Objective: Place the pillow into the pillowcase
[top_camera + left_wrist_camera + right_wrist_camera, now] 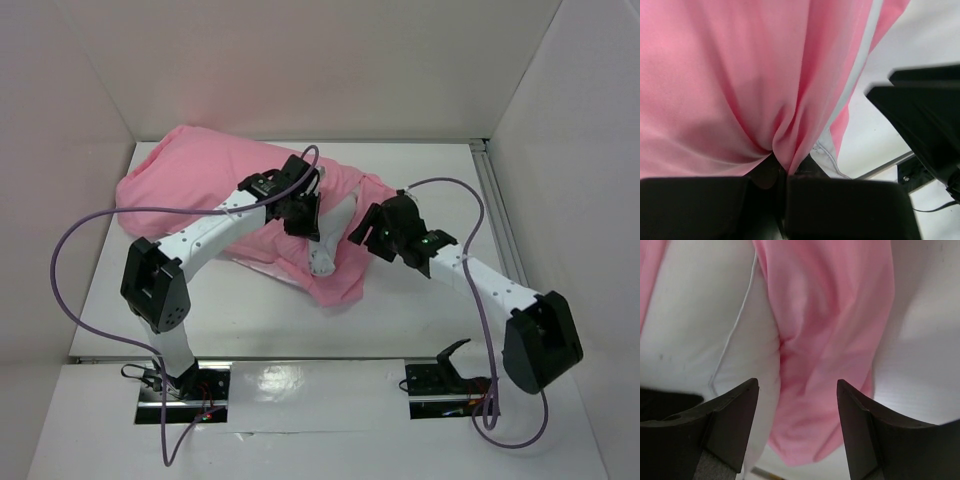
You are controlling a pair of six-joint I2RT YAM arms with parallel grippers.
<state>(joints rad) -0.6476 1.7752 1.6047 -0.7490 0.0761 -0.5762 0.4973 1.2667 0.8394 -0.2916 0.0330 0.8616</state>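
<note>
The pink satin pillowcase lies bunched across the back left of the table, and a flap of it reaches the front centre. A small part of the white pillow pokes out of it between the two grippers. My left gripper is shut on a fold of the pillowcase, pinched at the fingertips. A seamed pillow edge shows beside that fold. My right gripper is open, jaws apart. It hangs above pink cloth, with the pillow to the left.
White walls close in the table on three sides. A metal rail runs along the right edge. Purple cables loop off both arms. The right arm's black body is close beside the left gripper.
</note>
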